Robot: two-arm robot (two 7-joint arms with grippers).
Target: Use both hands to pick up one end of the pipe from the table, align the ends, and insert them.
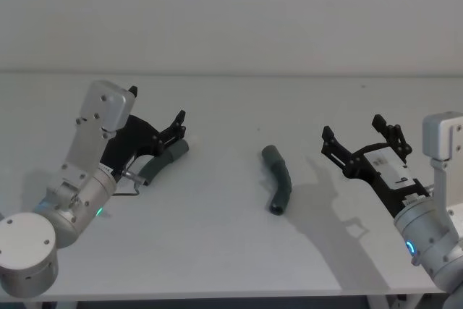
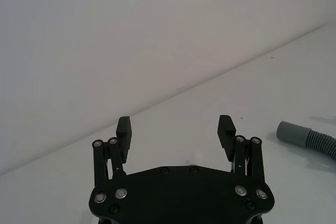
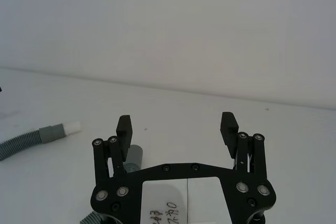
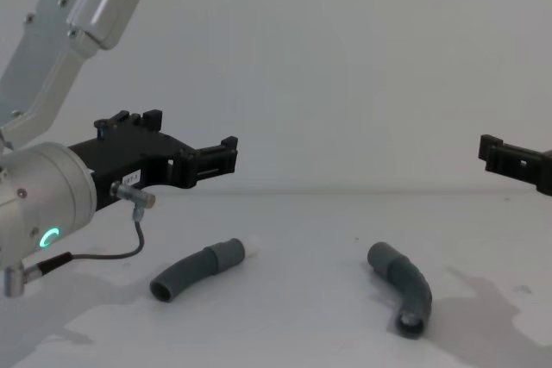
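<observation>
Two dark ribbed pipe pieces lie apart on the white table (image 1: 217, 251). The left piece (image 1: 163, 162) has a grey cuff with a white tip (image 3: 72, 127). The curved right piece (image 1: 278, 179) lies mid-table, and its hollow socket end (image 4: 408, 323) faces me. My left gripper (image 1: 157, 105) hovers open just above and behind the left piece, touching nothing. The right gripper (image 1: 354, 132) hangs open in the air to the right of the right piece, with nothing between its fingers (image 3: 229, 124). In the left wrist view, the empty left gripper (image 2: 175, 127) has a grey cuff (image 2: 290, 131) off to one side.
A thin grey cable (image 4: 112, 256) loops from my left wrist down near the table. A plain white wall (image 1: 231, 12) stands behind the table. Bare table surface lies between the two pipe pieces and in front of them.
</observation>
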